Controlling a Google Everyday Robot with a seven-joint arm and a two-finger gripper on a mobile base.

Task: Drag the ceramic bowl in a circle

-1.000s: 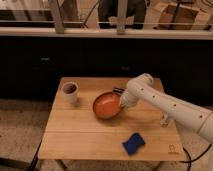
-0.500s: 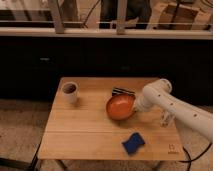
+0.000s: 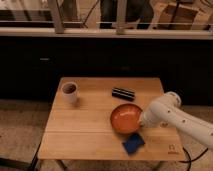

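The ceramic bowl is a wide, shallow orange-red dish sitting upright on the wooden table, right of centre and toward the front. My gripper is at the bowl's right rim, at the end of the white arm that reaches in from the lower right. The wrist hides where the gripper meets the rim.
A small pale mug with a dark inside stands at the table's back left. A black flat object lies just behind the bowl. A blue sponge lies just in front of the bowl, near the front edge. A dark wall and windows run behind.
The bowl has slid right and then toward the table's front, and the gripper and arm went with it. The black object behind the bowl is now uncovered.
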